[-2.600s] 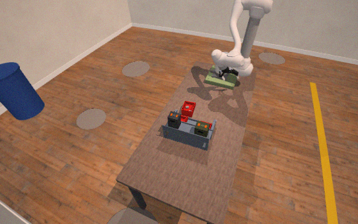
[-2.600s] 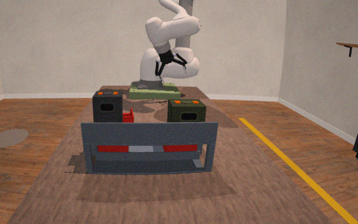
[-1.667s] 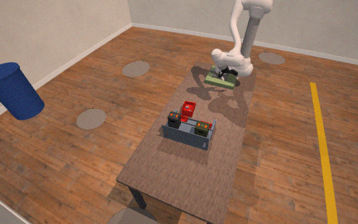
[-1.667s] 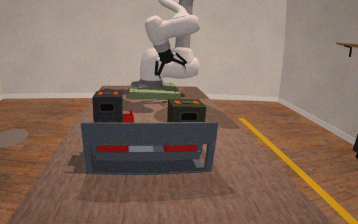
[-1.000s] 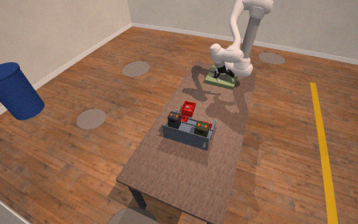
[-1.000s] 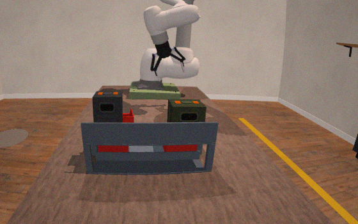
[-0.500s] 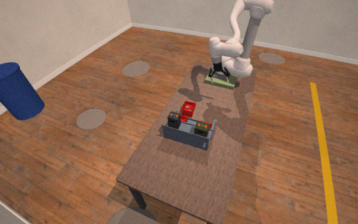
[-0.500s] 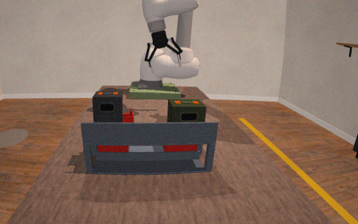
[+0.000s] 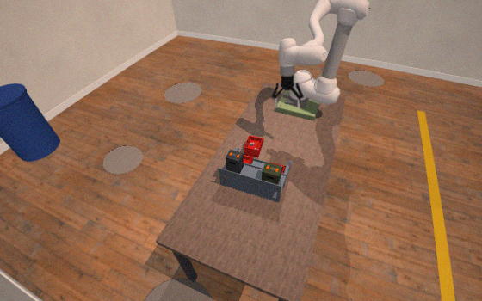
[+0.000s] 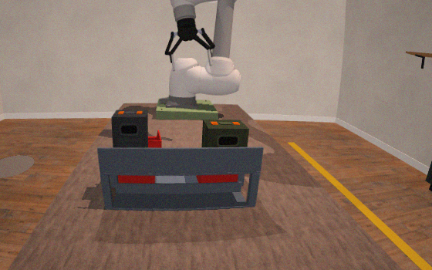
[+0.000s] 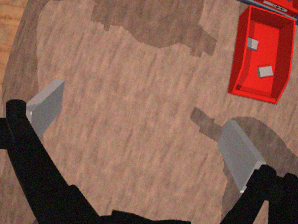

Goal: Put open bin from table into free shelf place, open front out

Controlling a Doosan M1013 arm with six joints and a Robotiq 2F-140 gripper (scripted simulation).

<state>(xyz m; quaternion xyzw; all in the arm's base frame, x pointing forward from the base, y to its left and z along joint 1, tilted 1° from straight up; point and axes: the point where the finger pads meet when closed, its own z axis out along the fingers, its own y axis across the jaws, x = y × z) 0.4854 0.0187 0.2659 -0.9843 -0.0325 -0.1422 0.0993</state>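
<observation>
The red open bin (image 9: 254, 146) stands on the table just behind the grey shelf (image 9: 254, 178), with small grey parts in it. It also shows in the wrist view (image 11: 262, 56) and, mostly hidden, in the exterior view (image 10: 155, 140). Two red bins stand in the shelf row (image 10: 136, 179) (image 10: 217, 178), with a grey free place (image 10: 171, 179) between them. My gripper (image 9: 287, 98) is open and empty. It hangs high over the table near the arm's base, well away from the bin, and shows in the exterior view (image 10: 189, 55) and the wrist view (image 11: 143, 129).
A black box (image 9: 234, 160) and a dark green box (image 9: 272, 171) stand on the shelf's top board at either end. The arm's green base plate (image 9: 297, 107) sits at the table's far end. A blue barrel (image 9: 23, 122) stands on the floor far left.
</observation>
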